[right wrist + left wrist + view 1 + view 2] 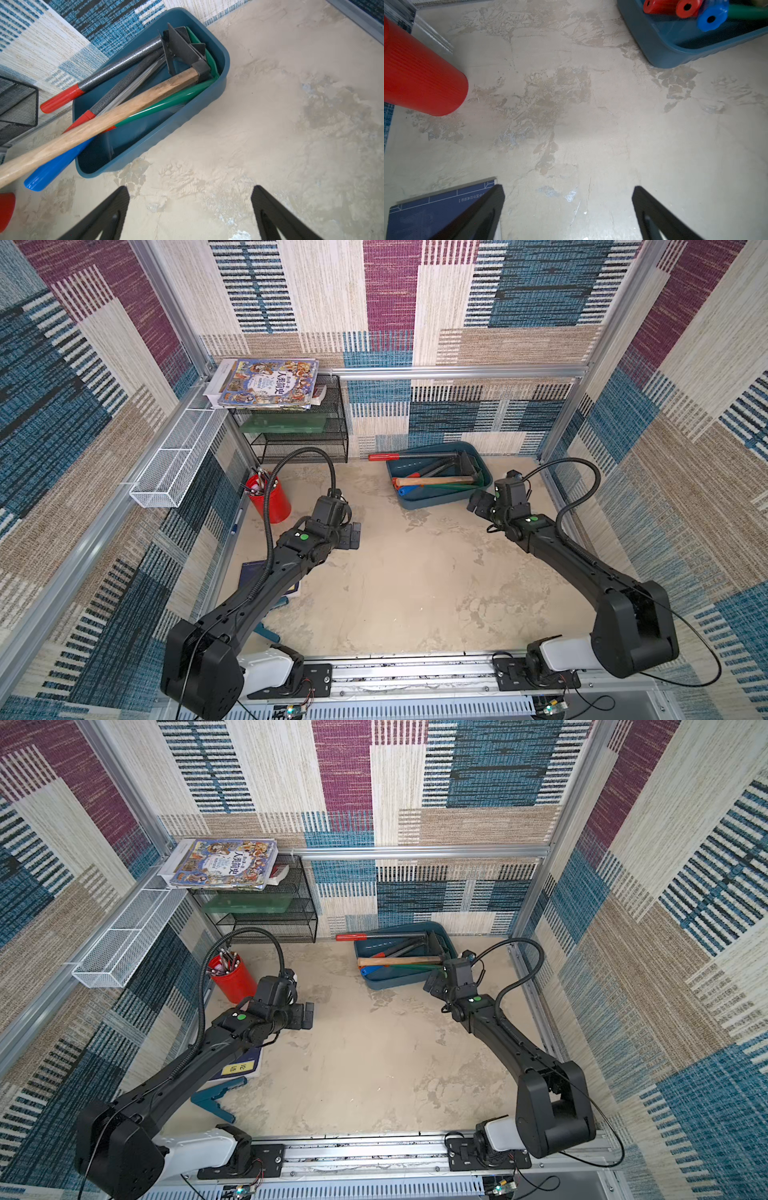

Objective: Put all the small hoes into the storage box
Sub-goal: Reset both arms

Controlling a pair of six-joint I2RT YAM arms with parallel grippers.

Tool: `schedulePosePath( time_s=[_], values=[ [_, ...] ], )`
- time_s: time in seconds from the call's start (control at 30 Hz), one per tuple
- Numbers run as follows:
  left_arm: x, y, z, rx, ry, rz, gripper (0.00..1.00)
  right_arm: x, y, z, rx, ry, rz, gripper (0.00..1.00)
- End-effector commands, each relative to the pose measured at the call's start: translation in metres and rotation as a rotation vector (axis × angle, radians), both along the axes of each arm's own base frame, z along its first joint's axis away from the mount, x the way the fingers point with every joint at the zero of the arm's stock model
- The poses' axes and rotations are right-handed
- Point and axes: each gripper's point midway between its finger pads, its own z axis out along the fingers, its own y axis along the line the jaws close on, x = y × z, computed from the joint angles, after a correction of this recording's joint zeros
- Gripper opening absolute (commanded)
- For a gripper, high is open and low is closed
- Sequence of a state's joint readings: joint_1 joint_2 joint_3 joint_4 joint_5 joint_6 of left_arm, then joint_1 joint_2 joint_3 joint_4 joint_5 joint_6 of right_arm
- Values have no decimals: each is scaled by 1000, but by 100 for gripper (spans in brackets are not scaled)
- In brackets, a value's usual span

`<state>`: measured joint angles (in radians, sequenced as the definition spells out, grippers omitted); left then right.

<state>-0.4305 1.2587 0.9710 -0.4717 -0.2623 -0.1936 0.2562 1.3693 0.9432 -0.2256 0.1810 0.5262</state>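
Evidently the small hoe (124,116) already lies in the storage box (158,137). Its black metal head is wedged into one end, and its squared wooden handle slants across the other implements and pokes out past the rim at the opposite end, the shallow tub being shorter than the handle. I judge this to be the task's hoe because it rests on top of the pile. Beneath it lie speckled grey shafts (124,64) with red plastic caps and a glossy green shaft (166,104) with a blue grip. The box is smooth dark-teal plastic, round-cornered with a flared rim, and stands on the mottled, plaster-like tabletop (270,124). The right tool (190,193) hangs near the box's long side, jaws spread and empty. The left tool (569,193), likewise spread with nothing between, hovers over bare tabletop near a ribbed red cup (421,79), probably parked out of the way.
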Motion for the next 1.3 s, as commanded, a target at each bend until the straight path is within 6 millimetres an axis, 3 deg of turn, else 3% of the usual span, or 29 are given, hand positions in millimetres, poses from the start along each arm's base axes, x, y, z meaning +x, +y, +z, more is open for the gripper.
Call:
schedulePosePath(
  time_s=[0.0,0.23,0.67,0.93,1.07,1.27],
  values=[
    [15,11,12,92,-99,3,100,4,-6,24,-70,-113,3,96],
    [25,33,-12,160,-53,39,100,-11,-14,25,-171,-183,32,96],
    [57,80,-50,143,-69,97,100,-22,-37,-1,-312,-196,-14,96],
    [57,89,-64,135,-120,82,100,-19,-63,-14,-372,-220,-79,95],
    [57,92,-59,119,-174,72,100,-22,-69,-16,-386,-262,-62,95],
    [56,100,-73,68,-178,85,100,-20,-76,-22,-395,-303,-22,96]
  ],
)
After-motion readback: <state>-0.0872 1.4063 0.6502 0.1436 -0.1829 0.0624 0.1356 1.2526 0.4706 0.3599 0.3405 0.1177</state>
